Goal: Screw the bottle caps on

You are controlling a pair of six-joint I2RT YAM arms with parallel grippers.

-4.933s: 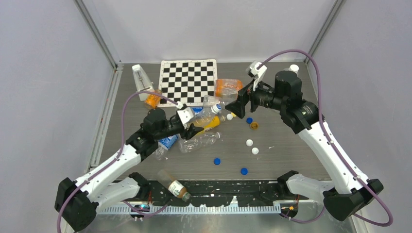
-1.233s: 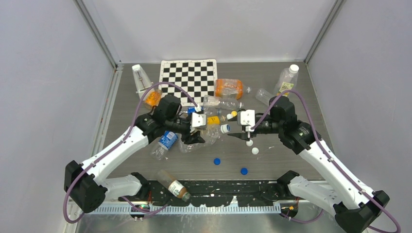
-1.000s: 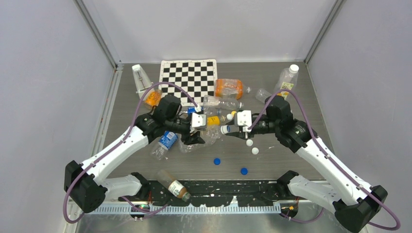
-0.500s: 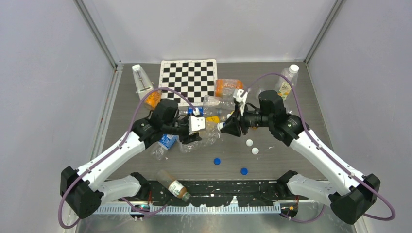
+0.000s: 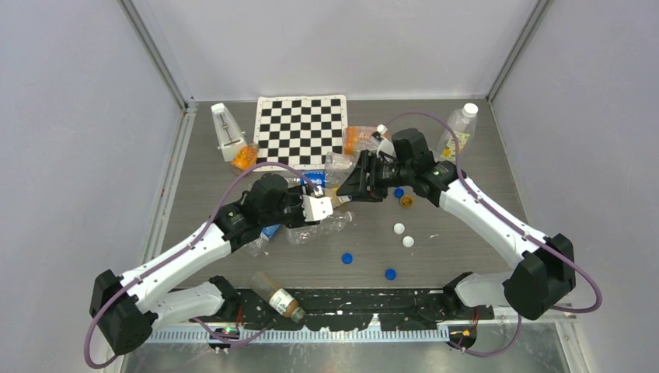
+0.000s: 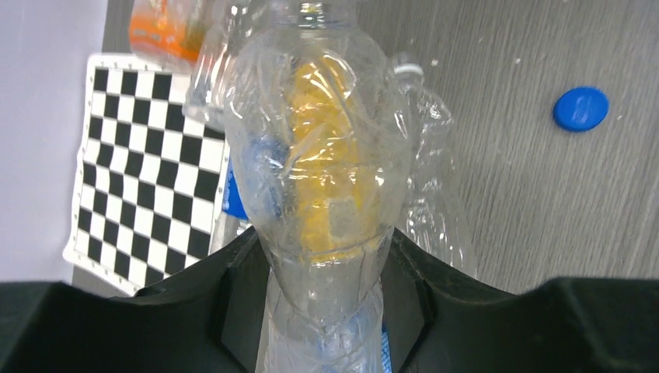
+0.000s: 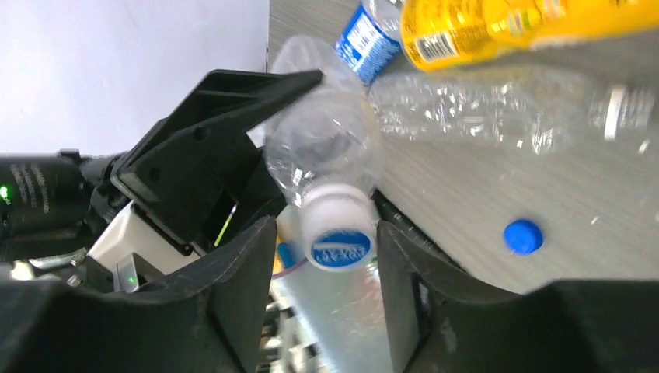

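Well, my left gripper (image 6: 322, 252) is clamped tight on a crumpled clear bottle (image 6: 326, 155), whose neck points toward my right gripper (image 7: 325, 228). The white cap (image 7: 339, 233) with blue print sits on that neck, right between my right fingers and against one of them, though I cannot tell whether both pinch it. A loose blue cap (image 7: 522, 236) lies on the table (image 7: 466, 179), just beyond that finger.

Just off the near right corner of the checkerboard (image 5: 301, 130), a white cap with a blue printed top (image 7: 339, 233) sits on the neck of a clear bottle (image 7: 326, 148). Farther right lie a blue cap (image 5: 399, 192) and an orange cap (image 5: 406, 201). Beyond these is a pair of white caps (image 5: 399, 228), close together. Farthest off are two more blue caps (image 5: 346, 258), well apart.
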